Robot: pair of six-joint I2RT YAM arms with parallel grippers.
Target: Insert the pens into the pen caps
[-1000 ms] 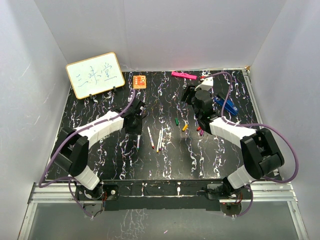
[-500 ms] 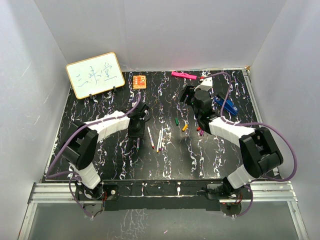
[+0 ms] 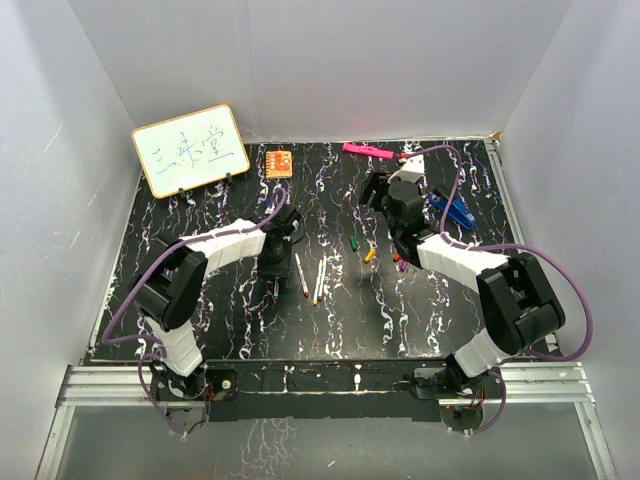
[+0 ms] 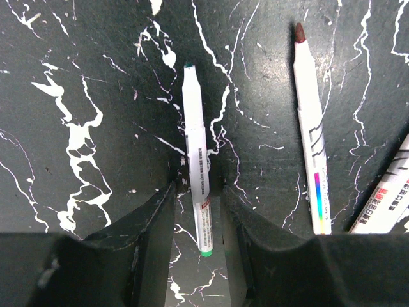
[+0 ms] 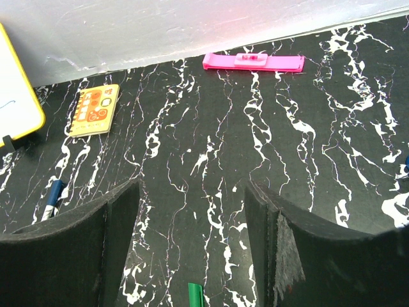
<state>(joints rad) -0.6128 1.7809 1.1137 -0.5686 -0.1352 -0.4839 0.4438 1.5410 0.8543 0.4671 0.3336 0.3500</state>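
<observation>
The green-ended pen (image 4: pixel 195 147) lies flat on the table (image 4: pixel 77 96), directly between the fingers (image 4: pixel 144 243) of the left gripper (image 4: pixel 197 188). Its barrel runs parallel to them and its green end is nearest the wrist. I read the left jaws as spread: a narrow strip of table shows on each side of the barrel, and neither finger appears to touch it. To the right of this gripper lies a second pen (image 4: pixel 311 134), its dark red tip pointing away from the wrist. Further right a third pen (image 4: pixel 383 204) enters the wrist view at an angle, only partly visible. The right gripper (image 5: pixel 192 187) is likewise spread, with nothing between its fingers (image 5: pixel 70 256). It is held clear of the table and well apart from the left gripper. A green cap (image 5: pixel 195 295) lies below it, centred between the fingers at the near edge of the wrist view. In the top view a yellow cap (image 3: pixel 370 255) lies near the green one. Ahead of the right gripper, by the far wall, lies the pink bar (image 5: pixel 254 62). Ahead and to its left are the orange card (image 5: pixel 94 110) and a corner of the whiteboard (image 5: pixel 16 102). The blue clip (image 3: pixel 450 210) lies to its right.
</observation>
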